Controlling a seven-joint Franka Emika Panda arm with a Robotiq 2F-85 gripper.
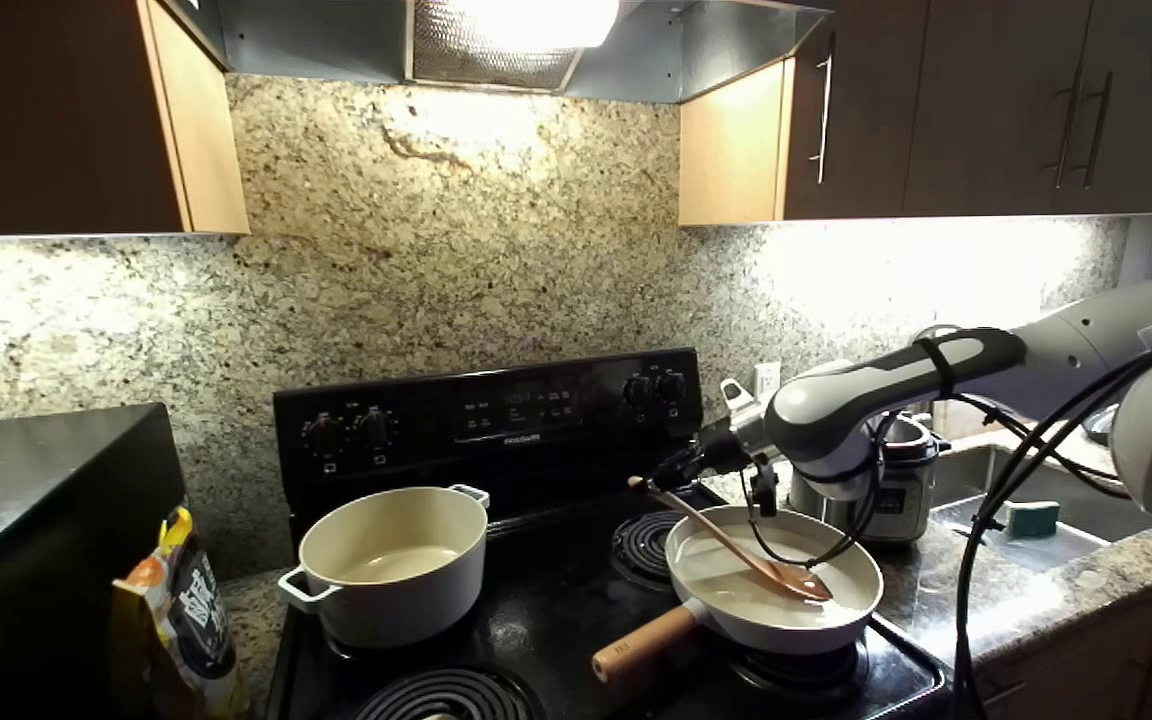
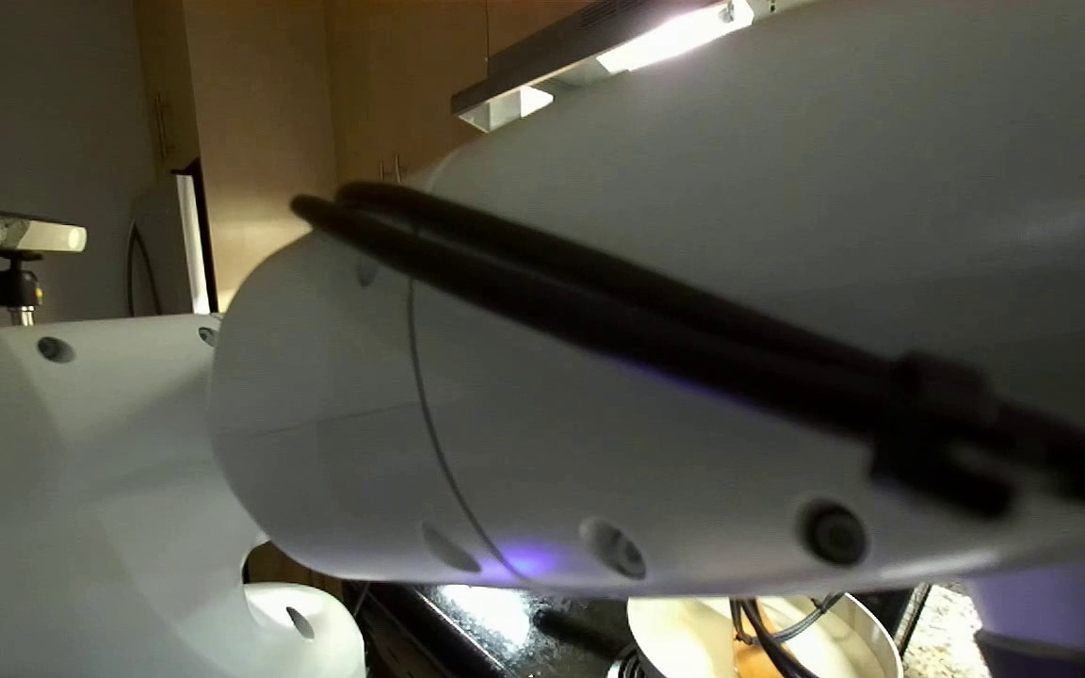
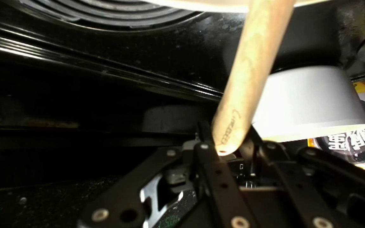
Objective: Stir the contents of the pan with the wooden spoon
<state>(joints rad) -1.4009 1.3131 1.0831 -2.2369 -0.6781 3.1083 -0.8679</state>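
The cream-white pan (image 1: 776, 640) sits on a stove burner, its thick wooden handle pointing toward the camera in an exterior view. A pale creamy layer, the contents (image 1: 711, 570), covers its bottom. The wooden spoon (image 1: 721, 537) leans over the far rim with its bowl down in the contents. My gripper (image 1: 651, 482) is behind the pan, shut on the spoon handle's end. In the wrist view, the spoon (image 3: 249, 72) runs upward from between the gripper's (image 3: 230, 134) fingers. Cables partly cover the spoon (image 2: 752, 659) in an exterior view, where the arm hides the gripper.
A deep two-handled cream pot (image 1: 406, 605) stands left on the stove. Behind the gripper rises the stove's control panel (image 1: 576, 410). A steel pot (image 1: 906, 490) is right of the pan. Arm cables (image 1: 861, 520) hang over the pan. A yellow-black bag (image 1: 191, 620) stands far left.
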